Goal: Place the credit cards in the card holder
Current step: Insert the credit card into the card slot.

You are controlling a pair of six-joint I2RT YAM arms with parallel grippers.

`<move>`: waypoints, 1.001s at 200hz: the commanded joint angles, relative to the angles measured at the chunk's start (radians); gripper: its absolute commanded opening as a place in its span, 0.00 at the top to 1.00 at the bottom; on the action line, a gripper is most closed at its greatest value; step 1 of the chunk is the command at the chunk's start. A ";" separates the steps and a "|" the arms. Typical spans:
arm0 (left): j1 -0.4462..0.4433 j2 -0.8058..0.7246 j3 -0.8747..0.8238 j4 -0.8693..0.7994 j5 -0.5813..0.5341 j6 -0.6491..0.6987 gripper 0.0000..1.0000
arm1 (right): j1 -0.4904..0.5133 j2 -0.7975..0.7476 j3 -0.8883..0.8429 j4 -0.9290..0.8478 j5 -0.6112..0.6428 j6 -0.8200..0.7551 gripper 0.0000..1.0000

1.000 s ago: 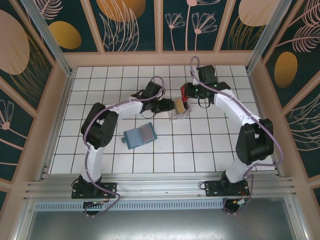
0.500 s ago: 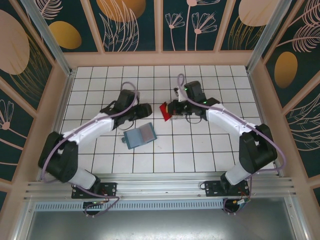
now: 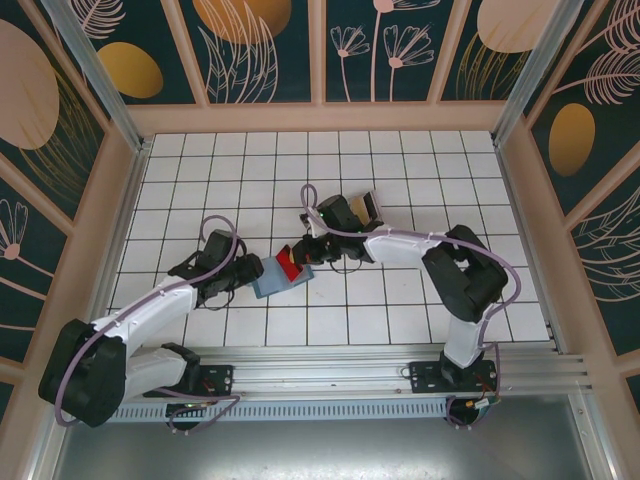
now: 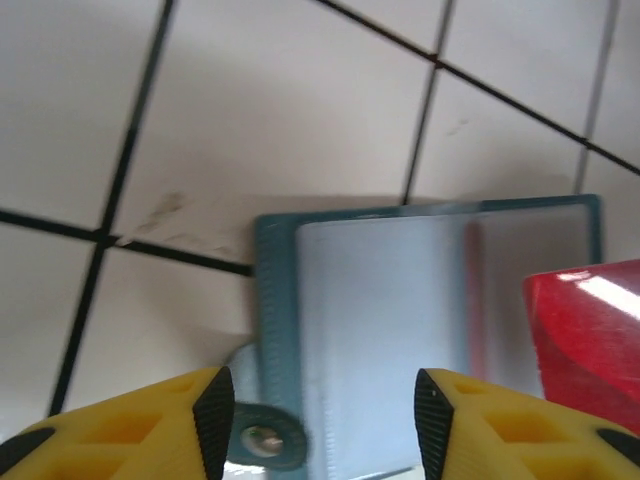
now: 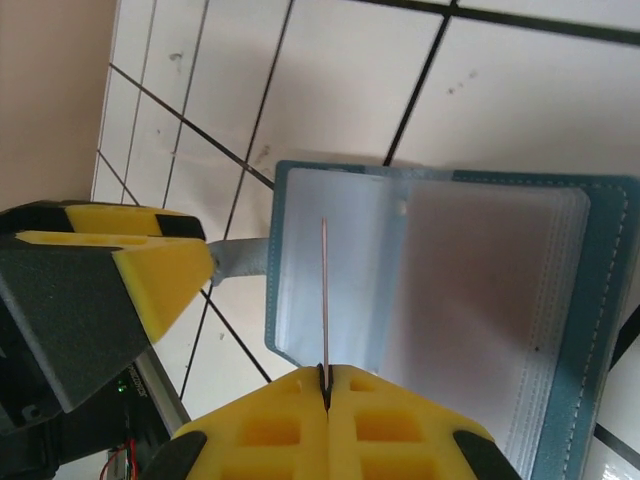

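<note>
**Red card poised over unsecured wallet: misfeed risk**

The work surface is a white tiled table (image 3: pixel 420 160) inside patterned walls. The wallet (image 3: pixel 268 283) lies open and grey face up, just toward 7 o'clock from the table's centre.

The right gripper (image 3: pixel 303 256) is clamped tight on a red card (image 3: pixel 290 263). It holds the card edge-down over the wallet's 2 o'clock corner.

The left gripper (image 3: pixel 245 272) sits at the wallet's 9 o'clock edge. Its jaws are partly apart and straddle that edge, and I see nothing held between them.

Risks noted:
- The wallet is not pinned, so a push from the card may slide it across the smooth tiles.
- The card's edge may meet the clear sleeve rather than a pocket mouth, then skid or twist in the grip.
- The two grippers work close together, so contact between them is possible.
</note>
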 commanded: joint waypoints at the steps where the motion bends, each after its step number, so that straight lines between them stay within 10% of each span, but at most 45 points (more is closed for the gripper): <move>1: 0.020 -0.023 -0.030 -0.059 -0.068 -0.029 0.49 | 0.004 0.030 -0.003 0.075 -0.019 0.037 1.00; 200: 0.050 0.206 -0.067 0.166 0.074 0.021 0.77 | 0.025 0.149 0.063 0.068 -0.022 0.053 1.00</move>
